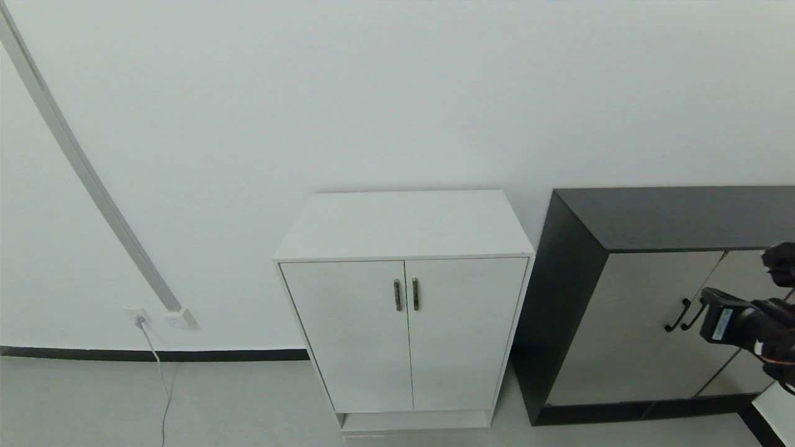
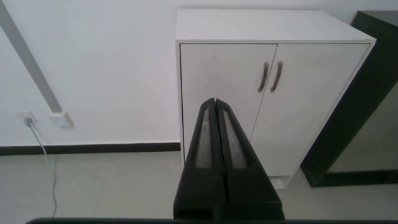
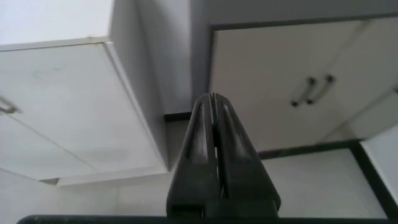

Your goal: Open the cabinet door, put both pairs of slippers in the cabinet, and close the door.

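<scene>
Boxy, smooth white two-door cabinet (image 1: 404, 347)

White two-door cabinet (image 1: 404, 226), fully shut, stands upright against the wall (image 1: 397, 93).

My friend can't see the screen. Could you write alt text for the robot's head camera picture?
A white two-door cabinet, doors shut, with two dark vertical handles at its middle, stands on a grey floor against a white wall. A black cabinet with light grey doors stands on its right, and the robot's black right arm shows at the right edge.
</scene>
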Controlling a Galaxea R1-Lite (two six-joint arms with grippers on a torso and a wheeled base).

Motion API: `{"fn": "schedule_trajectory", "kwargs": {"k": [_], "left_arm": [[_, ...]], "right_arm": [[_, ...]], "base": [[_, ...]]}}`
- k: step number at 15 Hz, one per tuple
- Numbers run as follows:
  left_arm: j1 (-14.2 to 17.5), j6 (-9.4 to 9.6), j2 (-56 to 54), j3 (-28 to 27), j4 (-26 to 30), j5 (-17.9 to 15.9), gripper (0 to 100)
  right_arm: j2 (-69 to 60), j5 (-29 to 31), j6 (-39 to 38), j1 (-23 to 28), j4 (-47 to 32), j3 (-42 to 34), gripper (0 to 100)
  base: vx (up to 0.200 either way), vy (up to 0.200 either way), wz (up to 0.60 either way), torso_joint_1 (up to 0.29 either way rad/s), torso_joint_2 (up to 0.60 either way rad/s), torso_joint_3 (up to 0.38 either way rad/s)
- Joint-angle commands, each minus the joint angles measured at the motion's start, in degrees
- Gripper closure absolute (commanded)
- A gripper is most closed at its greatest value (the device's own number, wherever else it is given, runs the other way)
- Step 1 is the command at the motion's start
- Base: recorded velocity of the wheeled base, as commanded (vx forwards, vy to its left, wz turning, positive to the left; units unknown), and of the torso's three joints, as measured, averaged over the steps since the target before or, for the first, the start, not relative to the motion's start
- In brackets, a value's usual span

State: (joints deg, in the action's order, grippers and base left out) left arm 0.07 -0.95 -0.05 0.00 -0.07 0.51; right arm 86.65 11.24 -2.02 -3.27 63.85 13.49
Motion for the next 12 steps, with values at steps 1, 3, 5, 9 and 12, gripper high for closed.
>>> {"fn": "schedule_trajectory", "kwargs": {"k": [1,3,5,9,12], "left_arm": [[0.01,-0.02,0.05,0.0,-0.01,0.02,100],[0.01,-0.02,0.05,0.0,-0.01,0.02,100],[0.01,-0.02,0.05,0.0,-0.01,0.02,100],[0.01,-0.02,0.05,0.0,-0.01,0.02,100],[0.01,-0.02,0.05,0.0,-0.01,0.02,100]], "right_arm": [[-9.13,-0.43,0.09,2.83,-0.57,-6.38,100],[-14.14,-0.43,0.09,3.0,-3.91,-9.01,100],[-19.68,-0.6,0.09,3.0,-9.27,-9.89,100],[-36.64,-3.07,0.0,3.0,-28.17,-9.54,100],[-44.38,-5.61,0.0,3.0,-38.45,-9.19,100]], "base": [[0.0,0.0,0.0,0.0,0.0,0.0],[0.0,0.0,0.0,0.0,0.0,0.0],[0.0,0.0,0.0,0.0,0.0,0.0],[0.0,0.0,0.0,0.0,0.0,0.0],[0.0,0.0,0.0,0.0,0.0,0.0]]}}
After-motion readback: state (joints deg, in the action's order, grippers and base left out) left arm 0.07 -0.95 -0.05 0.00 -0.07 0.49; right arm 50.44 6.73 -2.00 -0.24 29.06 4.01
